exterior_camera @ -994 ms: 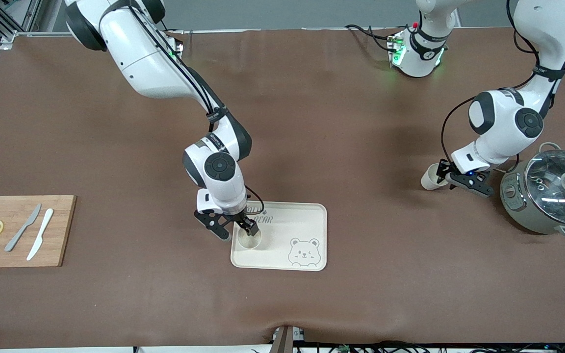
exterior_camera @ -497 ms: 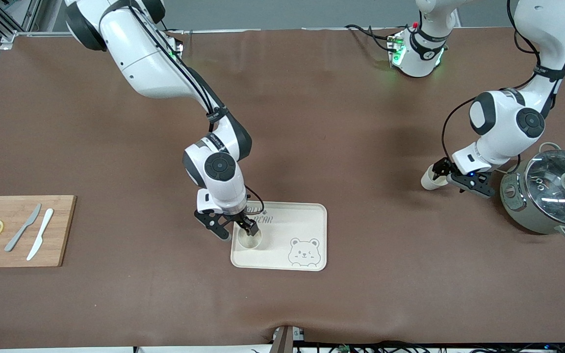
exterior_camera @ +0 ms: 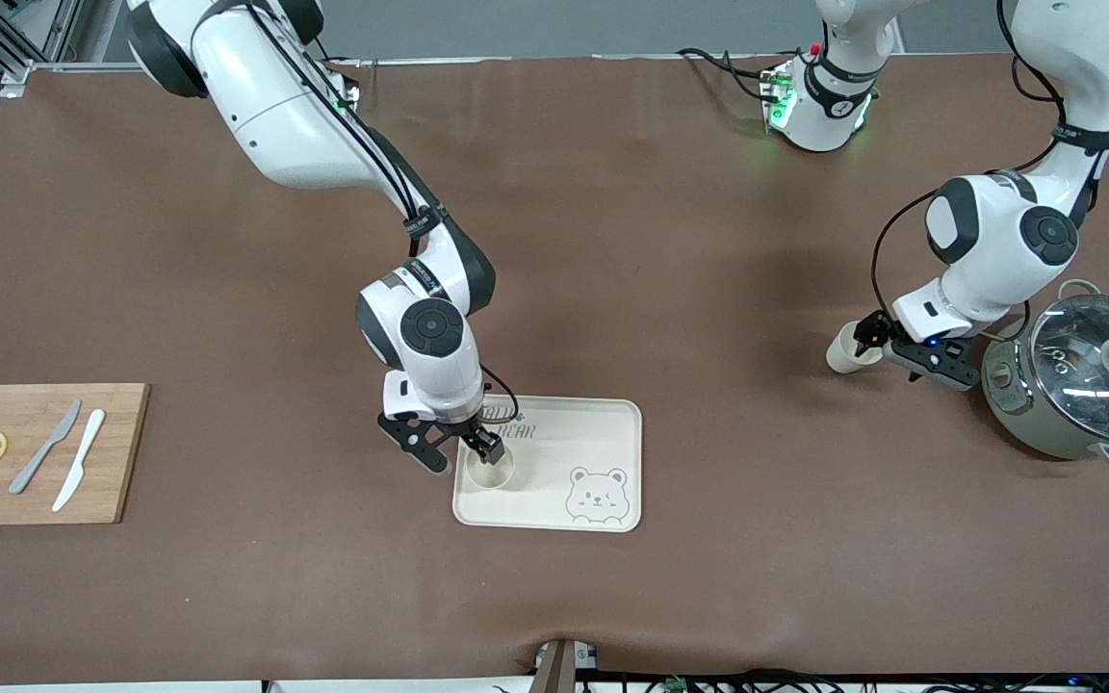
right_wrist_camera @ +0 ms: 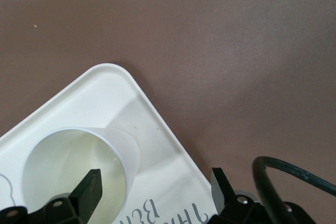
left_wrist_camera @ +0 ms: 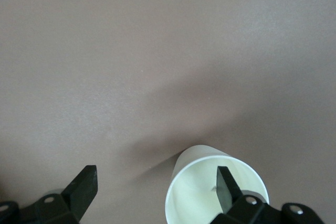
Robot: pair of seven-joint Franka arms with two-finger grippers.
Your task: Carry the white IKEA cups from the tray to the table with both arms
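Note:
One white cup [exterior_camera: 490,469] stands on the cream bear tray [exterior_camera: 603,433], at the tray's end toward the right arm. My right gripper [exterior_camera: 466,452] is open over it, one finger inside the cup [right_wrist_camera: 79,171] and the other over the tray's rim [right_wrist_camera: 157,124]; it shows in the right wrist view [right_wrist_camera: 156,190]. The second white cup [exterior_camera: 843,350] stands on the brown table beside the pot. My left gripper [exterior_camera: 887,348] is open at it, one finger inside the cup [left_wrist_camera: 210,192] and the other outside; it shows in the left wrist view [left_wrist_camera: 155,190].
A grey-green pot with a glass lid [exterior_camera: 1079,380] stands close to the left gripper at the left arm's end. A wooden board [exterior_camera: 116,452] with two lemon slices, a grey knife and a white knife lies at the right arm's end.
The left arm's wrist has shifted slightly up and away from the front camera; its cup stays in place. The right arm and its cup have barely moved.

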